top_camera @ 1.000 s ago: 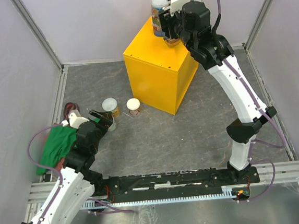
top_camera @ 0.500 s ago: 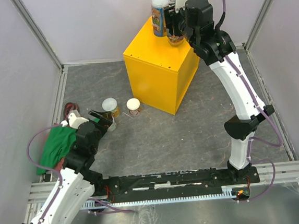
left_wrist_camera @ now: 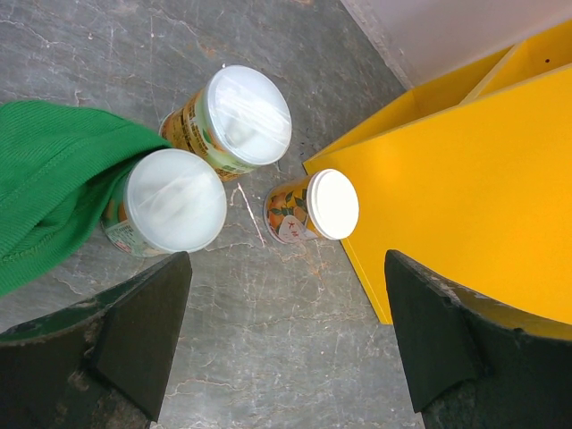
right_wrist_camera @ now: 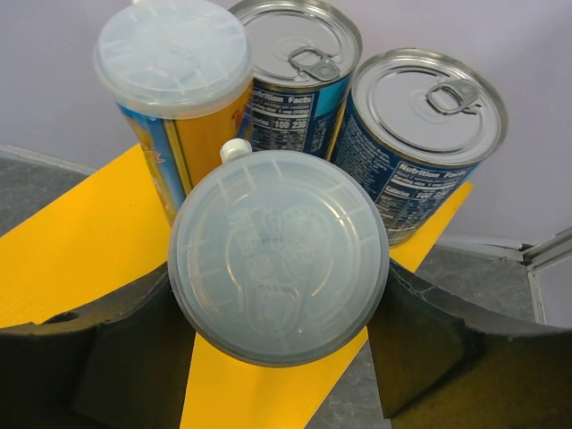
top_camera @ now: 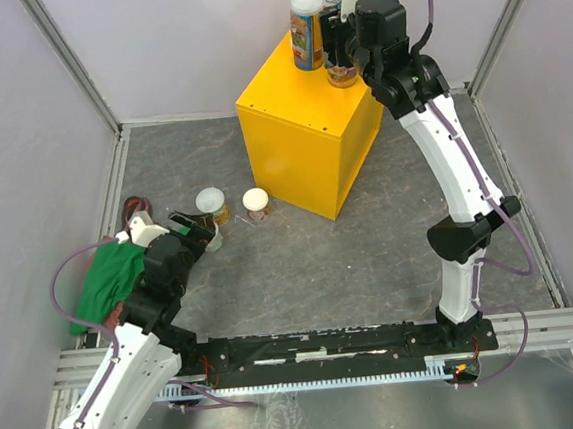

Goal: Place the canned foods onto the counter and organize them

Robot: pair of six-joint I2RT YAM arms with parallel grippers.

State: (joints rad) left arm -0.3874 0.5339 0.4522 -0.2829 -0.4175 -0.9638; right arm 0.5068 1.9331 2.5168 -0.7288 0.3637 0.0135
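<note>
The yellow counter point(top_camera: 300, 143) carries a tall slim can point(top_camera: 305, 30) and two blue-labelled cans point(right_wrist_camera: 299, 40) point(right_wrist_camera: 431, 96) at its far corner. My right gripper point(top_camera: 338, 57) point(right_wrist_camera: 279, 299) is shut on a second tall slim can point(right_wrist_camera: 279, 266) with a pale lid. It holds that can upright over the counter top, right beside the other three. On the floor in the left wrist view lie three small pale-lidded cans point(left_wrist_camera: 248, 114) point(left_wrist_camera: 174, 198) point(left_wrist_camera: 332, 204). My left gripper point(top_camera: 195, 228) point(left_wrist_camera: 286, 331) hangs open just short of them, with only floor between its fingers.
A green cloth point(left_wrist_camera: 45, 179) point(top_camera: 107, 280) lies on the grey stone-patterned floor point(top_camera: 301, 263), touching the nearest small can. The counter's side face point(left_wrist_camera: 465, 179) stands close to the right of the small cans. Pale walls enclose the cell on three sides.
My right gripper has shifted slightly right and toward the back of the counter with the tall can in it. The left arm and the small cans have not moved.
</note>
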